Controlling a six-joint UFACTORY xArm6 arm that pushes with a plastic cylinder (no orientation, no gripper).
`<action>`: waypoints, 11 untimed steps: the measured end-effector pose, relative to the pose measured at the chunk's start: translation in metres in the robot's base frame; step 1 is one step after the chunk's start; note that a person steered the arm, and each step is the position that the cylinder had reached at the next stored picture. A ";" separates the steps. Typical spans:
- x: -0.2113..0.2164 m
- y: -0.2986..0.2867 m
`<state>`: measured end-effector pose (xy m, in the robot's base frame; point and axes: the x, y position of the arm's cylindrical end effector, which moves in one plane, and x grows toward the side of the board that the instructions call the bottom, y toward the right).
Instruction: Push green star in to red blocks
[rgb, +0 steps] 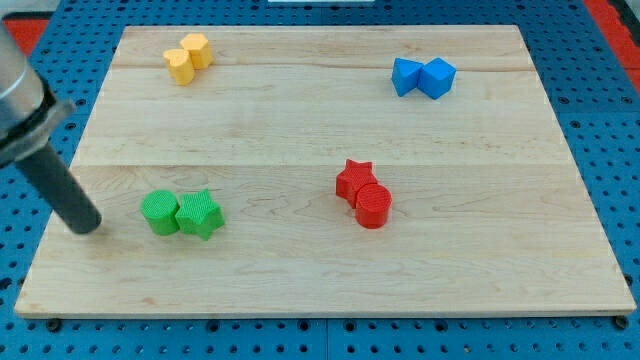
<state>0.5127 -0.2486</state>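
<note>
The green star (200, 214) lies at the view's lower left on the wooden board, touching a green round block (159, 212) on its left. The red star (354, 180) and the red cylinder (373, 206) sit together right of the board's middle, well to the right of the green pair. My tip (88, 225) rests on the board at the left edge, a short way left of the green round block and not touching it.
Two yellow blocks (188, 57) sit together at the view's top left. Two blue blocks (423, 77) sit together at the top right. The wooden board (320, 130) lies on a blue pegboard surface.
</note>
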 end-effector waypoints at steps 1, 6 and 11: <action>0.005 0.065; 0.015 0.166; -0.009 0.264</action>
